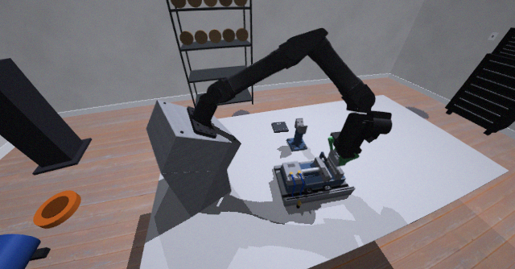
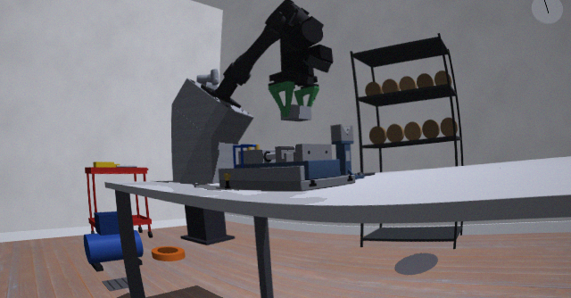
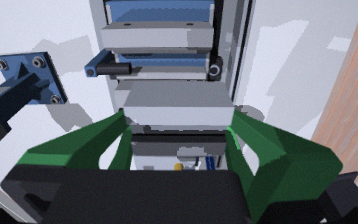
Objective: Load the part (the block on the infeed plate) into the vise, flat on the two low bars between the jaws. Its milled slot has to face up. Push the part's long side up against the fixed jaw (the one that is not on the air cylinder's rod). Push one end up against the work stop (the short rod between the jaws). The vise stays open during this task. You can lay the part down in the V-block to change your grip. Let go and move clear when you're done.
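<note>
The gripper [image 1: 336, 155] [image 2: 297, 111] [image 3: 179, 113] is shut on the grey part [image 2: 300, 113] [image 3: 177, 95], one green finger at each end. It holds the part in the air above the vise. No milled slot can be made out on the part's visible faces. The vise's fixed jaw [image 2: 315, 152] [image 3: 155, 37] stands beyond the part in the wrist view. The moving jaw [image 2: 285, 154] is on the cylinder side, apart from the fixed jaw. The work stop [image 3: 117, 68], a short black rod, shows between part and fixed jaw, at the left. The part hides much of the vise there.
The V-block [image 1: 299, 125] [image 2: 342, 134] stands on a blue post beside the vise; its base plate [image 3: 52, 75] is at the left in the wrist view. The dark infeed plate [image 1: 280, 126] lies behind it. Yellow fittings and blue hoses [image 1: 302, 182] stand up at the vise's cylinder end.
</note>
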`<state>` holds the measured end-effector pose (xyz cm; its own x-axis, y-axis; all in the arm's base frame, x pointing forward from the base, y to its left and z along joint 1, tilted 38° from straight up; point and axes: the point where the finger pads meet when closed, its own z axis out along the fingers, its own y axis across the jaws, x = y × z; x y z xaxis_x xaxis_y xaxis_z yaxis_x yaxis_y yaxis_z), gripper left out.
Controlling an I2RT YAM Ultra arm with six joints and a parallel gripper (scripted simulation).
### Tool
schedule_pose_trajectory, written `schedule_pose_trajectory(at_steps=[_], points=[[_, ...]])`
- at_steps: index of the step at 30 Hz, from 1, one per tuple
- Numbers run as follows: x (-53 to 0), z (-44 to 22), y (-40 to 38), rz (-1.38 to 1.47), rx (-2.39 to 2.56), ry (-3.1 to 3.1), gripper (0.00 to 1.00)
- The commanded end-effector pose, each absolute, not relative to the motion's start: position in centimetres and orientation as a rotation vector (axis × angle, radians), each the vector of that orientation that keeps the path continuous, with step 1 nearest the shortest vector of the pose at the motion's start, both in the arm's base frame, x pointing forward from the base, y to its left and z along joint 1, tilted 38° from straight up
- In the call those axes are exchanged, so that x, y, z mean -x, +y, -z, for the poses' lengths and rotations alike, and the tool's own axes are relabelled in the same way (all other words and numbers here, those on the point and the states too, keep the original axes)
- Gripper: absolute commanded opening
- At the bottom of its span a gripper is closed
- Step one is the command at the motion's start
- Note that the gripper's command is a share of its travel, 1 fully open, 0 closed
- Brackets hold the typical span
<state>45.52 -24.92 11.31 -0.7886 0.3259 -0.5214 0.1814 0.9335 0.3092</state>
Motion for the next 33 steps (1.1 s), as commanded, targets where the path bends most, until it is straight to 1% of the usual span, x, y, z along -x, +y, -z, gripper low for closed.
schedule_pose_trajectory(at_steps=[1, 6, 11, 15, 16, 21, 33], points=[[-45.7, -11.5, -26.6, -0.293, -0.392, 2.466, 0.00], [-46.6, -12.4, -26.1, -0.279, -0.364, 2.446, 0.00], [-46.8, -10.8, -26.4, -0.289, -0.382, 2.459, 0.00], [-47.0, -11.4, -26.4, -0.278, -0.374, 2.449, 0.00], [-47.1, -12.5, -26.2, -0.270, -0.360, 2.431, 0.00], [-47.2, -10.6, -26.3, -0.288, -0.378, 2.455, 0.00], [-47.3, -10.9, -26.1, -0.290, -0.374, 2.455, 0.00]])
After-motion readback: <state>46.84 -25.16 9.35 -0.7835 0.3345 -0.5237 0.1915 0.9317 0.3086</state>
